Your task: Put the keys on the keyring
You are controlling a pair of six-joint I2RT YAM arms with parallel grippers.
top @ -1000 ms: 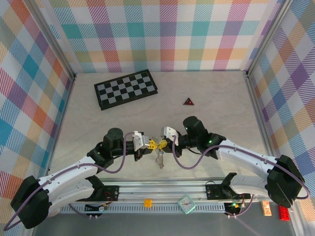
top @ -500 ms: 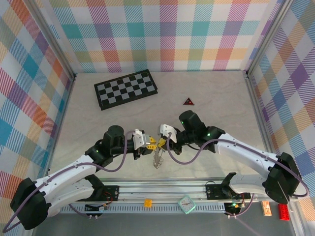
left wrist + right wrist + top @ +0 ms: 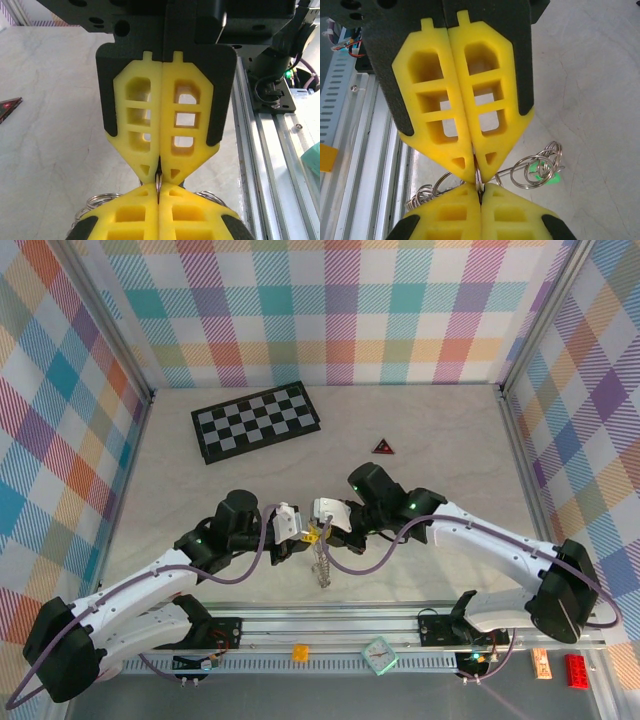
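**Both pincers tip to tip on the keyring, near-edge middle**

Top view: my left gripper (image 3: pixel 307 534) and right gripper (image 3: pixel 320 531) meet nose to nose above the tabletop (image 3: pixel 450 440), midway along its near edge. The keyring (image 3: pixel 322 566) dangles from that meeting point. A checkerboard (image 3: pixel 257 420) lies towards the far-left corner. A red-edged triangle (image 3: pixel 383 447) sits to its right, well apart.

Left wrist: both pairs of yellow fingers (image 3: pixel 145 200) are pressed together, with a sliver of the keyring's wire nipped between the tips. Ring loops peek out on either side.

Right wrist: again both pincers are clamped tight on the wire. Here I also see coiled rings to the right, with the green key (image 3: pixel 541 175) blurred behind them.
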